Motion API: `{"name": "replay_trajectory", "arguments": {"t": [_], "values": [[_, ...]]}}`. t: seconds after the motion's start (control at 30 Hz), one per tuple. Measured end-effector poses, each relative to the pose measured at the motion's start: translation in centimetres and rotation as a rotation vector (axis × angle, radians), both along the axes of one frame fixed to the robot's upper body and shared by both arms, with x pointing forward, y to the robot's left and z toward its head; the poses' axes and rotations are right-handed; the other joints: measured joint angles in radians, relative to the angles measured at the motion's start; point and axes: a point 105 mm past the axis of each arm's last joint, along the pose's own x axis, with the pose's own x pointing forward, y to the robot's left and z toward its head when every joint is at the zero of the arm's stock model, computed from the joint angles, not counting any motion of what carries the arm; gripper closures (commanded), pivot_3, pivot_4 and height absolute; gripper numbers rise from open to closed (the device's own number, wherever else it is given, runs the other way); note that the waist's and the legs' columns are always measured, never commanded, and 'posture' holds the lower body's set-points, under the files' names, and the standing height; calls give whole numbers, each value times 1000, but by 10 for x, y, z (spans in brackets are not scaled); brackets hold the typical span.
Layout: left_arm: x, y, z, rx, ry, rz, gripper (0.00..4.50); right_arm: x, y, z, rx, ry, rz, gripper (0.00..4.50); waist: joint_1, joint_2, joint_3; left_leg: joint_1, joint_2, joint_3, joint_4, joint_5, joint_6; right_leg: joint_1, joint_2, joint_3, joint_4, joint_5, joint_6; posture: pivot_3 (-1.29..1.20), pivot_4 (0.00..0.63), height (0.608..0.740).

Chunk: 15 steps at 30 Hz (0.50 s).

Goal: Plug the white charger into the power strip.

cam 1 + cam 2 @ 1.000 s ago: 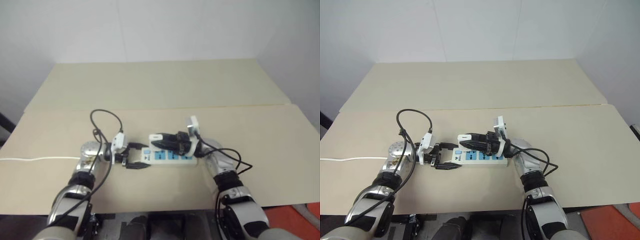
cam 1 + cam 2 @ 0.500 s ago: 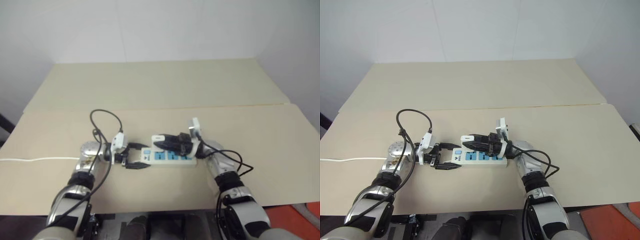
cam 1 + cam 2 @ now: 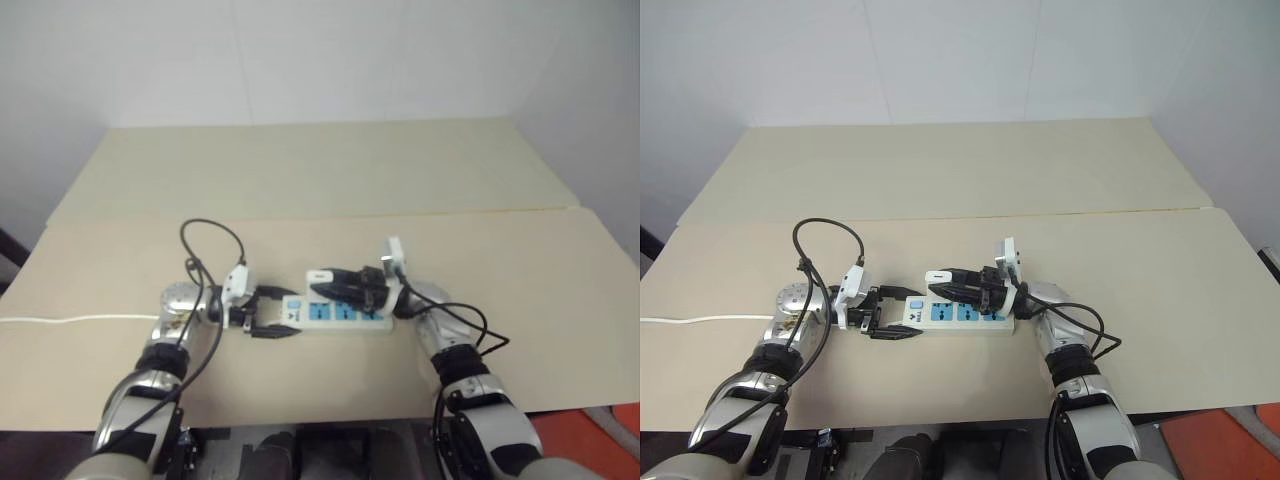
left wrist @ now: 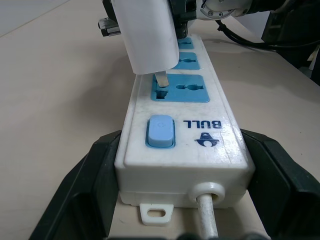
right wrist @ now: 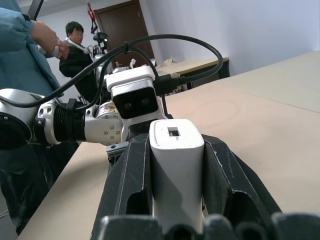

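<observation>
Table (image 3: 1060, 180) was bare behind the power strip (image 3: 962, 313) and out to both sides. Strip's switch end was boxed in by the left gripper (image 3: 896, 312). Right gripper (image 3: 945, 281) with the white charger (image 4: 147, 37) covered the first socket; 2 sockets beyond sat under its fingers.

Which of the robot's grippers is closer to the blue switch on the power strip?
Left. The left gripper clamps the power strip at the blue switch end; the right gripper holds the white charger over the first socket.
</observation>
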Motion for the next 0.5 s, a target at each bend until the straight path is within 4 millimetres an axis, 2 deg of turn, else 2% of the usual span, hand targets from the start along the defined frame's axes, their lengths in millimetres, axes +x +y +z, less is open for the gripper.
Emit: {"name": "replay_trajectory", "arguments": {"t": [0.5], "values": [[0,0,0,1,3,1,1242,-1,2,-2,-11,-19,-5,3384,-1,0,0,1,0,0,0,-1,1,1,0,0,0,0,0,0,150,740]]}}
